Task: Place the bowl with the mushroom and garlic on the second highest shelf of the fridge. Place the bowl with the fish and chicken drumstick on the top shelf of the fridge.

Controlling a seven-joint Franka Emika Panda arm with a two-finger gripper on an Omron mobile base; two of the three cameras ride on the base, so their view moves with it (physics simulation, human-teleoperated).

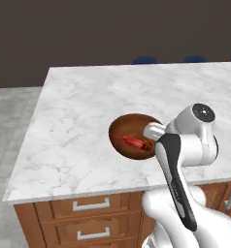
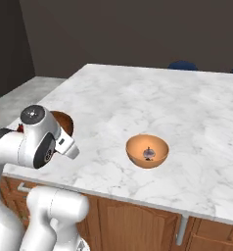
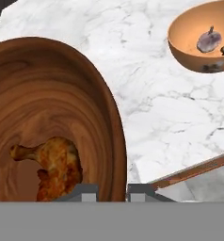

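Where marble counter (image 3: 165, 117) gleams, tool (image 3: 111, 192) narrowly parted astride grained wooden bowl (image 3: 62, 103) rim; smooth tan bowl (image 3: 189, 40) apart.

A white marble counter (image 2: 138, 103) over wooden drawers, with 2 bowls, well apart: the dark wooden bowl (image 1: 133, 136) held above it by the gripper and the orange bowl (image 2: 147, 150) on it
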